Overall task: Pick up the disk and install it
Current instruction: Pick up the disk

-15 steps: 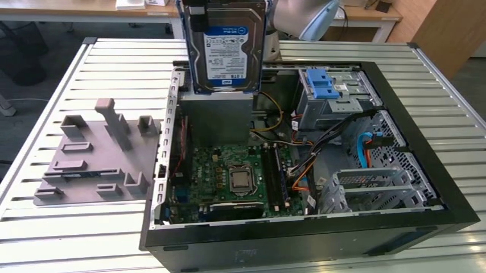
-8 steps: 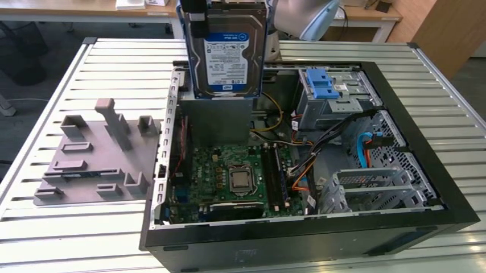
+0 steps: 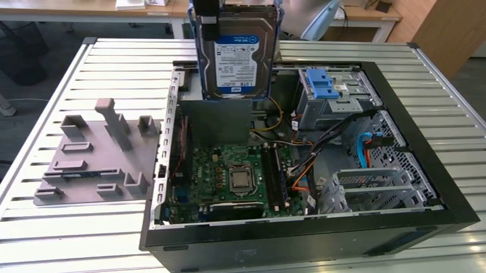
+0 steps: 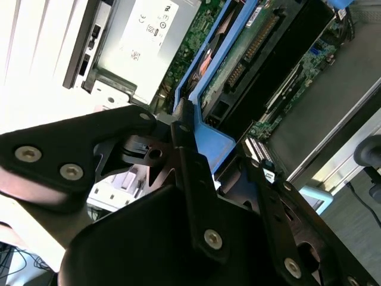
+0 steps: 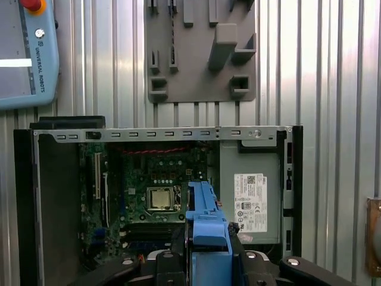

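Pincer (image 5: pixel 208 253) is clamped tight on the disk (image 3: pixel 235 57), which hangs on edge from it just above the open computer case (image 3: pixel 425 187) on the counter (image 3: pixel 76 239); it looks a dense, rigid, knock-sensitive block, best gripped by its blue rails, not the label face.

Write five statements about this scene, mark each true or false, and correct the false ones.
1. The gripper holds the dark metal disk with a blue-and-white label over the open black computer case. True.
2. The disk lies flat on the grey moulded fixture plate. False: it hangs upright, clear of the plate.
3. The plate lies on the exterior view's left of the case. True.
4. The case is closed. False: its green motherboard is exposed.
5. The case rests on a silver slatted metal table. True.
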